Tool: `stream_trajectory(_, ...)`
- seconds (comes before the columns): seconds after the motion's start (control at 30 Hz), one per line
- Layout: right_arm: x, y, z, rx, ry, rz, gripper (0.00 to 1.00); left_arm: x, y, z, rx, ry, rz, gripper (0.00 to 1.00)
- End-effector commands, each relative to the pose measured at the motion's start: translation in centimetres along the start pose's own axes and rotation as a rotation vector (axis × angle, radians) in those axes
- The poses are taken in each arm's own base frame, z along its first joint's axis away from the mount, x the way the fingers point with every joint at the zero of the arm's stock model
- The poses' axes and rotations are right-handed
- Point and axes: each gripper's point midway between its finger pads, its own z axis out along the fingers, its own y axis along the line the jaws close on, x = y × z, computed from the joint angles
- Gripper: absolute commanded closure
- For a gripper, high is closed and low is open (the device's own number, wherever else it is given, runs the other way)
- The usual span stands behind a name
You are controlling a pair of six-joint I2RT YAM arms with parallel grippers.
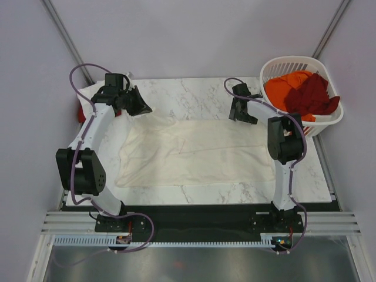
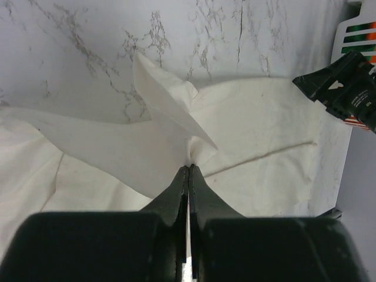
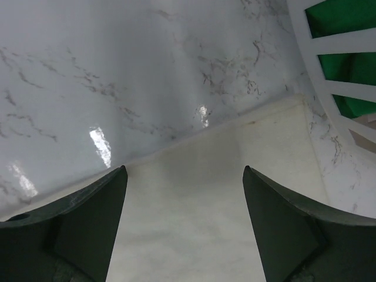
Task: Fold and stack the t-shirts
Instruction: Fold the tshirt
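A large cream-white t-shirt (image 1: 194, 154) lies spread and rumpled across the marble table (image 1: 194, 94). My left gripper (image 1: 138, 107) is at the shirt's far left corner. In the left wrist view this gripper (image 2: 189, 168) is shut on a gathered fold of the cream cloth (image 2: 258, 123), with a pointed flap standing up just beyond the tips. My right gripper (image 1: 243, 115) hangs over the shirt's far right edge. In the right wrist view it (image 3: 183, 169) is open, with the shirt's hem (image 3: 194, 223) flat between and below its fingers. Orange (image 1: 288, 85) and dark maroon (image 1: 314, 95) t-shirts sit in the basket.
The white slatted laundry basket (image 1: 326, 123) stands at the table's far right corner, close to the right gripper. Its wall (image 3: 329, 64) fills the right wrist view's upper right. A bit of red cloth (image 1: 79, 111) and pale cloth (image 1: 88, 93) show behind the left arm.
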Motion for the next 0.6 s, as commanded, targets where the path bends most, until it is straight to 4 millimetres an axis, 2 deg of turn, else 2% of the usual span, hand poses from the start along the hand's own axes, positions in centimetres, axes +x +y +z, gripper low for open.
stream_trajectory(0.0, -2.0, -0.3, 0.6, 0.023, -0.047, 0.052, 0.12, 0.0, 0.1, -2.3, -0.019, -0.043, 0.078, 0.98)
stream_trajectory(0.2, -3.2, -0.7, 0.9, 0.043, -0.095, 0.073, 0.08, 0.7, -0.5, -4.6, -0.011, -0.074, 0.102, 0.98)
stream_trajectory(0.5, -1.8, -1.5, 1.9, 0.082, -0.075, 0.065, 0.08, 1.3, -0.9, -6.9, 0.0, -0.117, 0.113, 0.98)
stream_trajectory(0.57, -1.5, -1.5, 2.0, 0.079, -0.069, 0.065, 0.12, 1.5, -0.8, -7.0, -0.001, -0.115, 0.112, 0.98)
